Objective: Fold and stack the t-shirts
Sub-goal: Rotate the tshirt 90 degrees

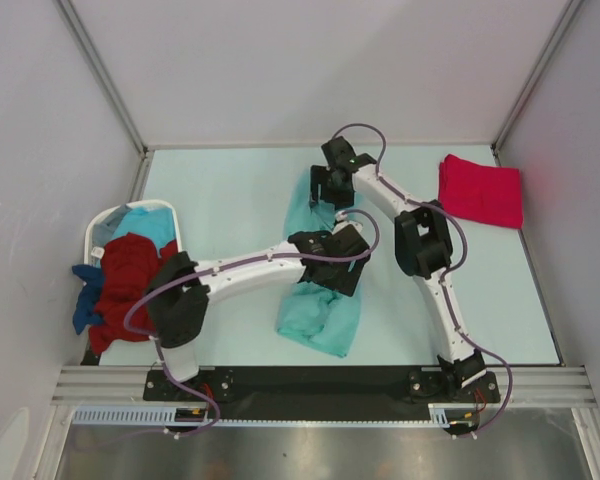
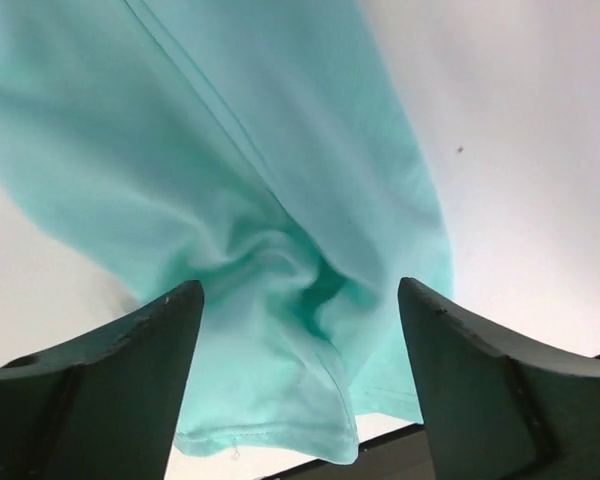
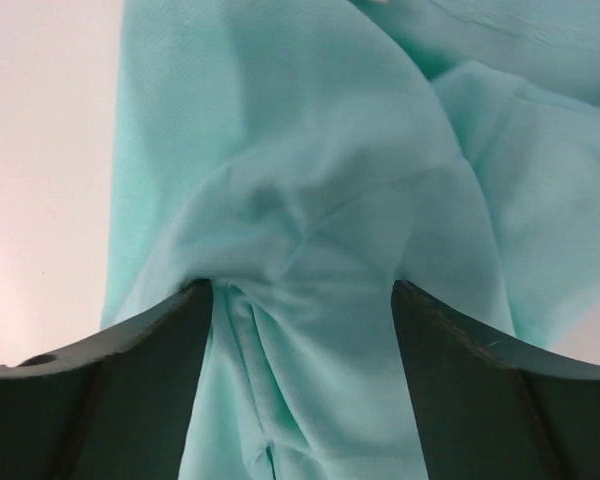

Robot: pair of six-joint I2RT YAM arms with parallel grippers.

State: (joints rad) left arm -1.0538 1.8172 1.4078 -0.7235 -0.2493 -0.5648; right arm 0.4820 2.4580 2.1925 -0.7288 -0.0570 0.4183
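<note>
**A:** Two grippers, both over one teal t-shirt (image 1: pixel 320 305). Left gripper (image 2: pixel 300 340): jaws stood wide, with a bunched ridge of cloth between the fingers, not pinched. Right gripper (image 3: pixel 302 350): jaws equally wide, cloth puckered up beneath the open fingertips, no clamp seen.

**B:** Where did the shirt lie?

**A:** Directly under both, as a long crumpled band on the table (image 1: pixel 230 200). It ran from beneath the right gripper to just past the left one, on the side toward the arm bases.

**B:** Handling?

**A:** Judged light and limp, with no stiffness; it creased and bunched in both wrist views. Not fragile, not slippery. Best taken at a hem or seam edge, pinching few layers.

**B:** Obstructions?

**A:** Folded pinkish-red t-shirt (image 1: pixel 480 190) lay well to the right of the right gripper. Laundry basket (image 1: pixel 100 228), with a dark red t-shirt (image 1: pixel 130 280) and a blue t-shirt (image 1: pixel 83 308), sat well left of the left gripper. Nothing lay between. Main risk, in my judgement: both arms were close together over the same cloth.
</note>
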